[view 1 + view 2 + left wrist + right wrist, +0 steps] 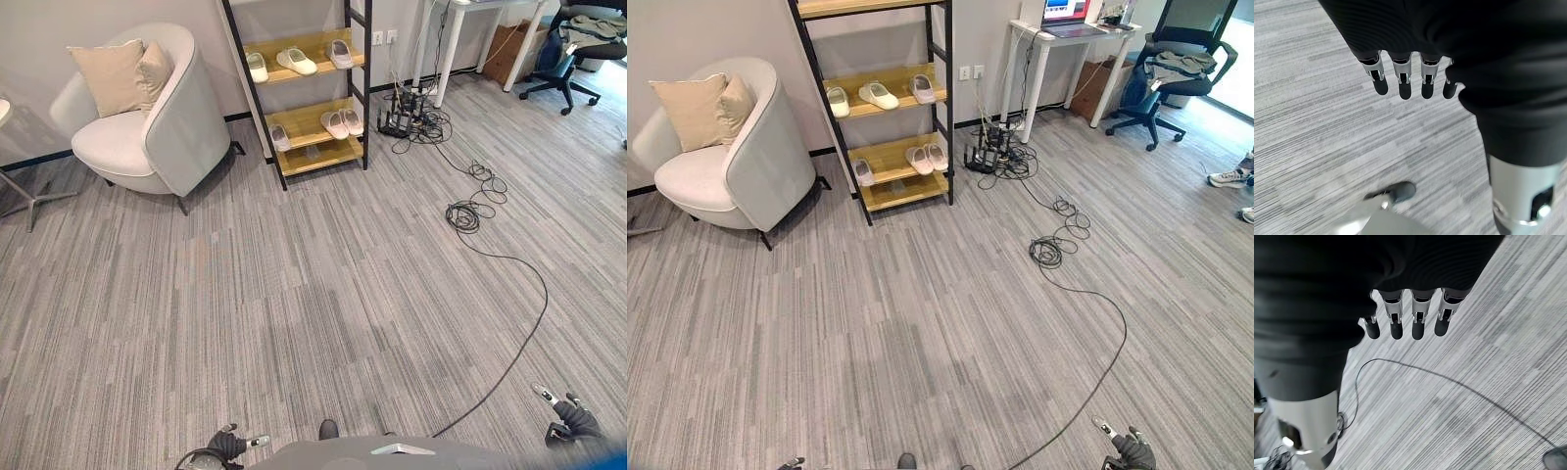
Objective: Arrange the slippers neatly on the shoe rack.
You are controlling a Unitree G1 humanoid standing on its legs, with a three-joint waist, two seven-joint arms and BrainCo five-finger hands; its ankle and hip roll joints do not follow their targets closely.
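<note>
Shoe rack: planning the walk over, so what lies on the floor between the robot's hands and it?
Bare grey floor lies between the left hand and shoe rack, but a black cable lies between the right hand and the rack, seen in both eye views.

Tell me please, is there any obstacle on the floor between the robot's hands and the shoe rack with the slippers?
Yes, a black cable lies between the right hand and the shoe rack; bare floor runs from the left hand to the shoe rack. The armchair stands beside it.

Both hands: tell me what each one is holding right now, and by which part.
Nothing is held. The left hand and the right hand hang low over bare floor with fingers straight and relaxed. The slippers sit on the shoe rack across the room.
</note>
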